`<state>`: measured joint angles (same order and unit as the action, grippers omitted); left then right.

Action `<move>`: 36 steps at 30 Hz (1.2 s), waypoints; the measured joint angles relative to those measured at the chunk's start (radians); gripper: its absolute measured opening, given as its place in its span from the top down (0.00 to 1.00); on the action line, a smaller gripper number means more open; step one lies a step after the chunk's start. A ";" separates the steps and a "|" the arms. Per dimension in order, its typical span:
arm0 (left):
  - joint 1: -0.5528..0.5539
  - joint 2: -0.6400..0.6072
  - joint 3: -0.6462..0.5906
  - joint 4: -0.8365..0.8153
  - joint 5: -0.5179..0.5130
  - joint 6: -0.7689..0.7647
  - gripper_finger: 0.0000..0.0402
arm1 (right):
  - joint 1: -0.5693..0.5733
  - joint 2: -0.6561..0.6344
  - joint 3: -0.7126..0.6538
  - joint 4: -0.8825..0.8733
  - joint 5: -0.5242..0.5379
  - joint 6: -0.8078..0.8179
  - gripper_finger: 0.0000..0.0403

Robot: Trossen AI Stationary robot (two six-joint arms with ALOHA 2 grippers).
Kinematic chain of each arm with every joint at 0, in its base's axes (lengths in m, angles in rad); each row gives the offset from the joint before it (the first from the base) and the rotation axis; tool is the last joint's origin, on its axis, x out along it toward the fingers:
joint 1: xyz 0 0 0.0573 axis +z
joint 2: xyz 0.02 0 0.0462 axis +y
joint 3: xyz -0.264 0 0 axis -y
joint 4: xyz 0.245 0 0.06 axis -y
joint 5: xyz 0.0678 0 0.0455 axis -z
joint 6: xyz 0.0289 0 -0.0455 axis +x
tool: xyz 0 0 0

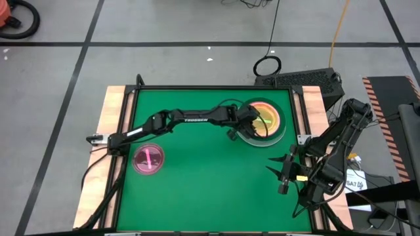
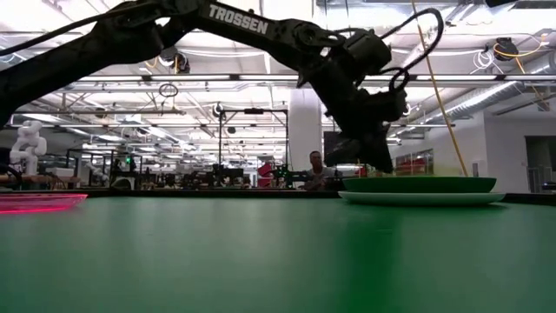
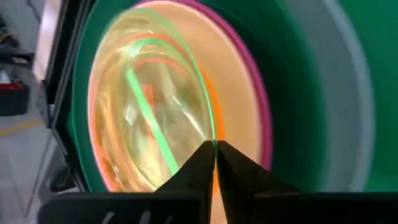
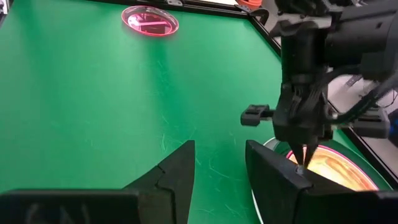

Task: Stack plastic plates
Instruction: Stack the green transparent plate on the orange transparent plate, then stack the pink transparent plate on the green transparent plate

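High view is showing the left claw [image 1: 253, 126] reaching across the green tabletop [image 1: 210, 190] to the stack of plates [image 1: 279, 124] near the far right corner, so the one plate not yet stacked, the pink dish [image 1: 149, 159], is lying well away from it, back toward the near left of the tabletop and close to the left arm's base. That is the relation the coming move is turning on: the left arm is much the nearer of the two to that dish, while the right claw [image 1: 286, 172] is waiting over the right edge, nearer the stack than the dish. In the left wrist view the left claw's fingers are meeting at their tips right on the rim of the top amber dish [image 3: 149, 106], closed, and seemingly pinching that rim. In the right wrist view the right claw [image 4: 221, 163] is standing open with nothing between its fingers. The stack is showing a pale outer plate, a dark-green one, a pink rim and the translucent amber dish with a green bar mark on top. The pink dish is lying flat, translucent, with a bar mark across its middle.
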<state>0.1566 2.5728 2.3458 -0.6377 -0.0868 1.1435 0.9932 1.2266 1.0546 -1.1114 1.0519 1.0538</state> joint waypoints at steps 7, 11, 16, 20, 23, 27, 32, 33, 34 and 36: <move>0.000 0.009 -0.001 0.033 -0.045 -0.032 0.82 | 0.000 0.000 0.000 0.001 0.000 0.000 0.67; 0.000 0.013 -0.001 0.047 -0.071 -0.047 0.74 | 0.000 0.000 0.000 0.001 0.000 0.000 0.67; -0.010 0.013 0.002 0.050 -0.106 -0.137 0.63 | 0.000 0.000 0.000 0.001 0.000 0.000 0.67; -0.025 -0.018 0.008 -0.002 -0.145 -0.274 0.60 | 0.000 0.000 0.000 0.001 0.002 0.000 0.67; -0.030 -0.059 0.011 -0.072 -0.150 -0.389 0.60 | 0.000 0.000 0.000 0.004 0.023 0.005 0.67; -0.034 -0.107 0.011 -0.218 -0.146 -0.569 0.60 | 0.000 0.000 0.000 0.012 0.026 0.004 0.67; -0.030 -0.144 0.012 -0.442 0.012 -0.755 0.60 | -0.002 0.000 0.000 0.030 0.030 0.005 0.67; -0.030 -0.144 0.012 -0.492 0.042 -0.776 0.60 | -0.002 0.000 0.000 0.035 0.032 0.004 0.67; -0.032 -0.142 0.011 -0.542 0.064 -0.794 0.60 | -0.002 0.000 0.000 0.042 0.035 0.003 0.67; -0.043 -0.140 -0.005 -0.608 0.077 -0.824 0.60 | -0.002 0.000 0.000 0.052 0.038 0.002 0.67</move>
<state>0.1133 2.4325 2.3408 -1.2453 -0.0093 0.3190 0.9916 1.2270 1.0542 -1.0594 1.0899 1.0559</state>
